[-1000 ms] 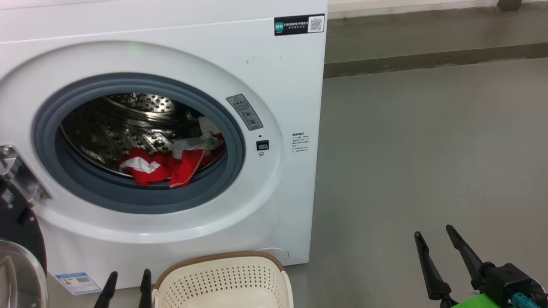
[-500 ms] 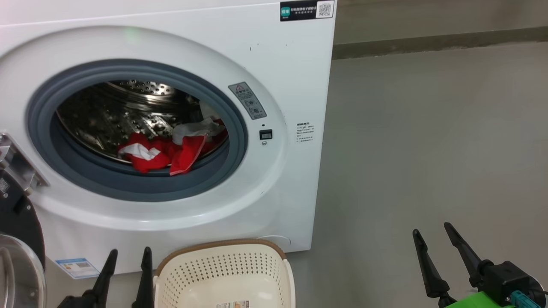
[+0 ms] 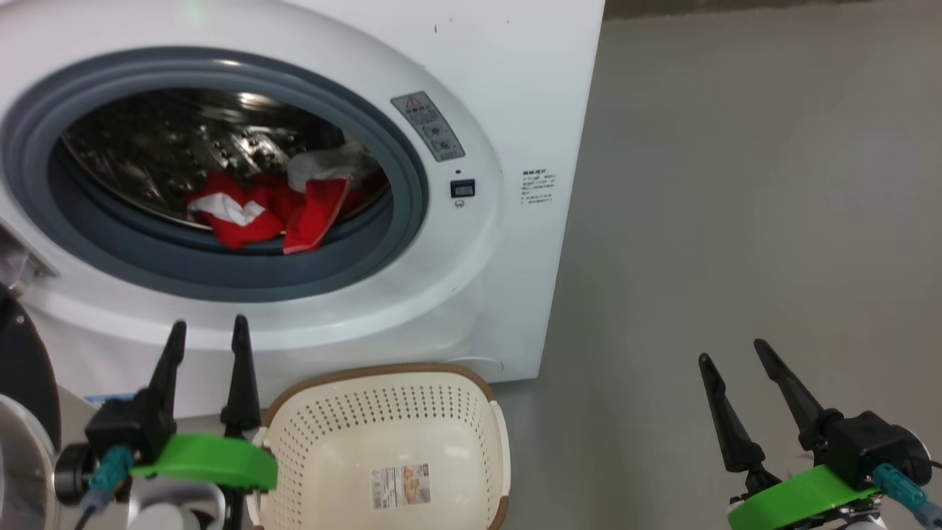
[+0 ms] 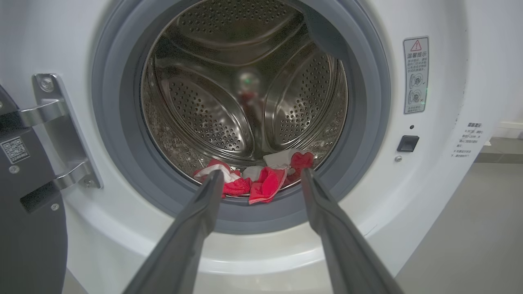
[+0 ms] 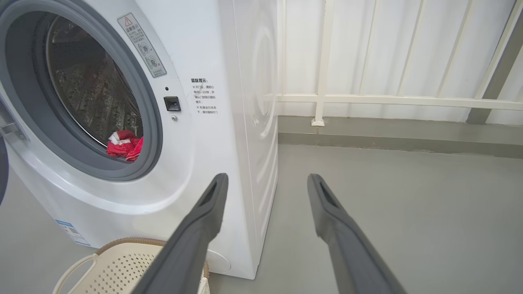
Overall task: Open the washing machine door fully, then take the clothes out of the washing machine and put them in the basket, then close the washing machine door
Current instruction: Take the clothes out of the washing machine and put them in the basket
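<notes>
Now — clothes (image 3: 272, 210) in washing machine (image 3: 515, 88), basket (image 3: 375, 369) nearby

— What colour is the washing machine (image 3: 515, 88)?
— White, with a grey rubber ring (image 3: 221, 276) round a shiny steel drum (image 4: 204, 114) dotted with holes.
— And the clothes (image 3: 257, 210), centre left of the frame?
— Bright red with white panels.
— The basket (image 3: 324, 434) at the bottom?
— Cream, patterned with rows of small holes, brown along the rim.
— The left gripper (image 3: 209, 322) and the right gripper (image 3: 731, 350)?
— Black fingers, each above a bright green band. The floor (image 3: 736, 184) is plain grey.
</notes>
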Tool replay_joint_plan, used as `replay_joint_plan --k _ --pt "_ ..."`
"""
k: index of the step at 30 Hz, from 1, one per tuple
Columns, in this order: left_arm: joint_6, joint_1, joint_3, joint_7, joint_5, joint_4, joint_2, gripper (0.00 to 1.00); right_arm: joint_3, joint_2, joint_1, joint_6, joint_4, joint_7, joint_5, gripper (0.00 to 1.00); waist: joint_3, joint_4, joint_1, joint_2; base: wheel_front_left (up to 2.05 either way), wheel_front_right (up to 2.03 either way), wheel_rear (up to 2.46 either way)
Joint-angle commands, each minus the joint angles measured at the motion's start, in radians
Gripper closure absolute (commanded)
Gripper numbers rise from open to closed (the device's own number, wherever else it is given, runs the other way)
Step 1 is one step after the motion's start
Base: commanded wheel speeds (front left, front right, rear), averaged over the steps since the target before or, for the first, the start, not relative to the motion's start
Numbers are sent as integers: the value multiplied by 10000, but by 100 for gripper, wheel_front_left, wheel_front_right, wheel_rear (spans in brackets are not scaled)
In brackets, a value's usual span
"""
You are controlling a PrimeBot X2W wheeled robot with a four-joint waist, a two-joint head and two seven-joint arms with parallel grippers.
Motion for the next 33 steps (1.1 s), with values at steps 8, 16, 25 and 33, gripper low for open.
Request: replay_joint_plan --k 8,16,25,33 --pt "216 -2357 422 -120 253 966 316 0 328 -411 -911 63 -410 -65 35 0 1646 93 0 0 0 0 0" --pt "355 -4212 562 -120 385 2016 584 0 507 -538 -1448 63 -478 -65 40 0 2734 -53 0 0 0 0 0" --pt "313 -6262 588 -120 445 3443 1032 0 566 -532 -1904 63 -595 -65 54 0 3696 -303 0 0 0 0 0" --pt "278 -7756 610 -120 527 4844 1485 0 710 -419 -2357 63 -564 -65 130 0 4386 -675 0 0 0 0 0"
